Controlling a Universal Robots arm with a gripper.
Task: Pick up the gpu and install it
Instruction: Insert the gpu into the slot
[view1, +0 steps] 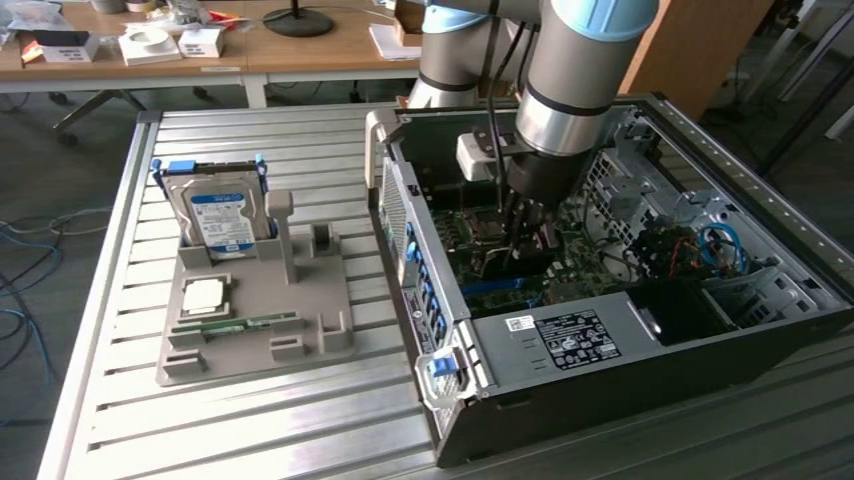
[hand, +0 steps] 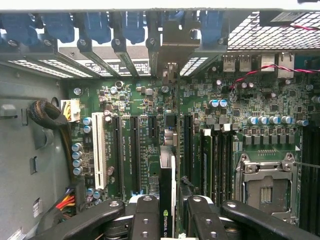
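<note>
Over motherboard (hand: 145, 95), hand (hand: 171, 212) clamps gpu (hand: 169, 172) edge-on

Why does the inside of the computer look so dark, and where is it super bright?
Exterior view: the computer case is shadowy inside, under the arm; the slatted table gleams pale. Wrist view: the motherboard is evenly lit, but the mesh vent beyond the gpu glares white.
</note>
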